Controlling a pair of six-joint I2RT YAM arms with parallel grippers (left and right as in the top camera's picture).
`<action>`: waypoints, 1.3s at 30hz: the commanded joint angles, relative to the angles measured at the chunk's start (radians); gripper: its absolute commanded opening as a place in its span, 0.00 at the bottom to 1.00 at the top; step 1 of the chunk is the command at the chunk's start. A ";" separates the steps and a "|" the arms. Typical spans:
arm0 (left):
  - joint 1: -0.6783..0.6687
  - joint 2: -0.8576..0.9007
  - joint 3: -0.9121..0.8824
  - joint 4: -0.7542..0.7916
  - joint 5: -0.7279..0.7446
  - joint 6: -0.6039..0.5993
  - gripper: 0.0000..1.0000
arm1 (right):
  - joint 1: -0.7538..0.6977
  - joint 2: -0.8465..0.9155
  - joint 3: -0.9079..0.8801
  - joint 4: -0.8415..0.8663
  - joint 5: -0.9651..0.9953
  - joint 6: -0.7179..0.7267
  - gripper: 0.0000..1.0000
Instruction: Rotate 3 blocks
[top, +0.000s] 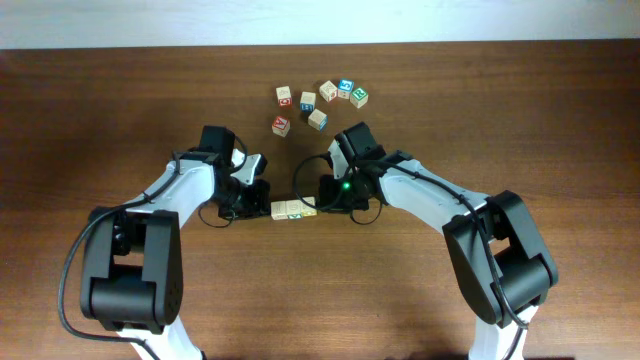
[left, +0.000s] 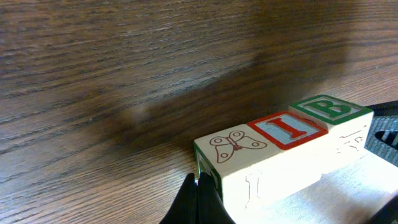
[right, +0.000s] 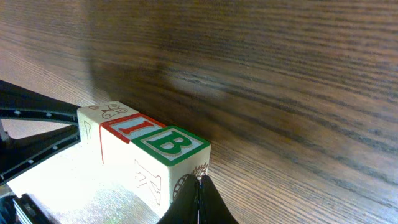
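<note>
Three pale wooden blocks (top: 293, 209) lie touching in a straight row at mid-table. In the left wrist view the near one shows a butterfly outline (left: 236, 149), the middle a red I (left: 287, 129), the far one a green B (left: 329, 109). The right wrist view shows the same row from the other end: green B (right: 169, 146), red I (right: 132, 127), butterfly (right: 107, 112). My left gripper (left: 198, 190) is shut, its tip against the butterfly end. My right gripper (right: 200, 186) is shut too, its tip against the green B end. Neither holds anything.
Several loose alphabet cubes (top: 320, 100) are scattered at the back of the wooden table (top: 120, 110), behind the two grippers. Both arms reach in from the front corners, with black cables looping beside them.
</note>
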 joint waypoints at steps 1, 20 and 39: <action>-0.014 0.011 -0.007 0.004 0.082 -0.007 0.00 | 0.035 -0.016 -0.003 0.027 -0.097 -0.019 0.05; -0.015 0.011 -0.007 0.003 0.081 -0.011 0.00 | 0.085 -0.081 0.000 0.055 -0.096 -0.010 0.04; -0.015 0.011 -0.007 0.003 0.080 -0.011 0.00 | 0.132 -0.081 0.004 0.094 -0.081 0.019 0.04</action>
